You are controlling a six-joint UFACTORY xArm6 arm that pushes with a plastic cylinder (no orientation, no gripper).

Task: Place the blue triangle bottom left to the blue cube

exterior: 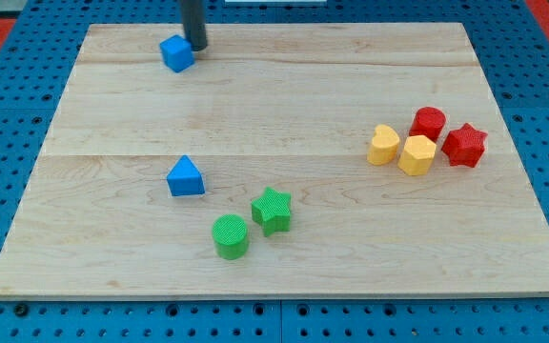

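Observation:
The blue triangle [186, 178] lies on the wooden board [284, 105] at the view's lower left of centre. The blue cube [176, 52] sits near the board's top edge, at the view's upper left, well above the triangle. My tip [196, 47] comes down from the view's top and stands just right of the blue cube, close to or touching its right side.
A green cylinder [230, 236] and a green star [272, 211] lie below and right of the triangle. At the view's right are a yellow heart [383, 145], a yellow hexagon [416, 155], a red cylinder [428, 123] and a red star [464, 145], bunched together.

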